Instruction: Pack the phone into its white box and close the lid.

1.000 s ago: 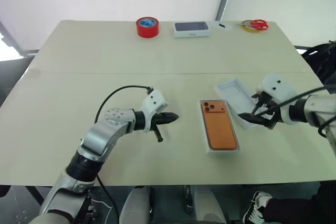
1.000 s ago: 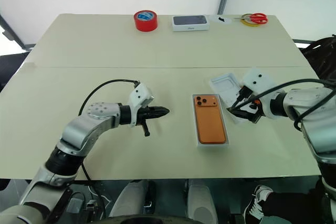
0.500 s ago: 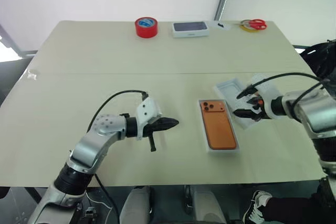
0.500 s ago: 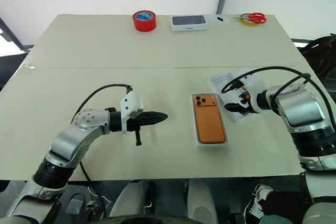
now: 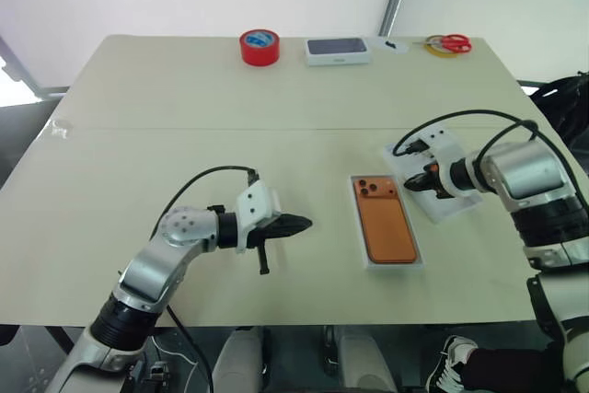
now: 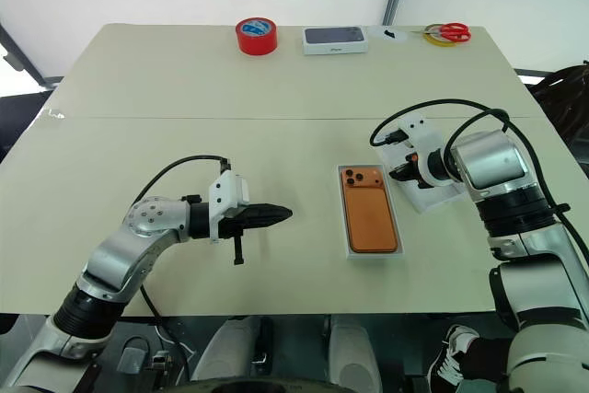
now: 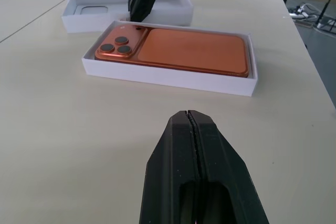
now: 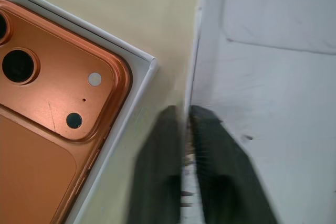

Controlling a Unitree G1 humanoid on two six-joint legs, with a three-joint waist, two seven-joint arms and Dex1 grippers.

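The phone (image 5: 386,225) lies face down in the white box (image 5: 421,261) on the table (image 5: 184,98), its camera block at the far end of the box. Just beside the box, on its right and slightly farther back, the lid (image 5: 453,209) lies with its plain white inside facing up; the two are near each other but a strip of table shows between them. The right gripper (image 5: 412,182) is at the lid's side wall nearest the box, and its two black fingers (image 8: 157,171) are pinched together on that thin wall, one finger outside and one inside the lid. The left gripper (image 5: 304,223) hangs above bare table well to the left of the box, pointing toward it, its fingers pressed together with nothing between them. At the far edge of the table, well away from the box, stand a red tape roll (image 5: 259,46), a dark-topped white box (image 5: 337,50) and a pair of red-handled scissors (image 5: 448,42).
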